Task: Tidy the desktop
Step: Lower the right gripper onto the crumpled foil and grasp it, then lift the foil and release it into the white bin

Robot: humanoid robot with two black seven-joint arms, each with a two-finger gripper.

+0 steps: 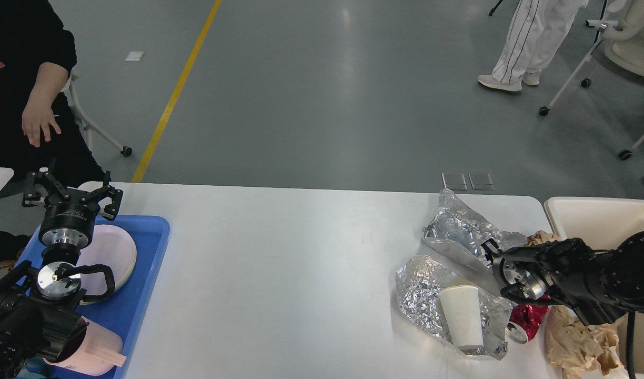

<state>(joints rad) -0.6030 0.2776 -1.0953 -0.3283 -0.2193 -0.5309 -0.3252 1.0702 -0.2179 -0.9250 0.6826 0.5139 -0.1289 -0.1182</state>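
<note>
left gripper (72, 193) fingers spread, empty, over blue tray (148, 263) | right gripper (493, 252) state unreadable, against foil bag (459, 226) | paper cup (461, 313), red can (527, 318), brown paper (580, 342) crowd desktop (290, 263)

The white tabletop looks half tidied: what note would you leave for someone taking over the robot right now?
Left claw: open, empty, above the blue plastic tray.
Right claw: dark, at the crumpled silver foil bag; grip unclear.
Done: pink round plate and pink mug in the tray.
Left on the large white tabletop: foil bag, silver foil sheet, white paper cup, red can, brown crumpled paper. Cream bin at right.
</note>
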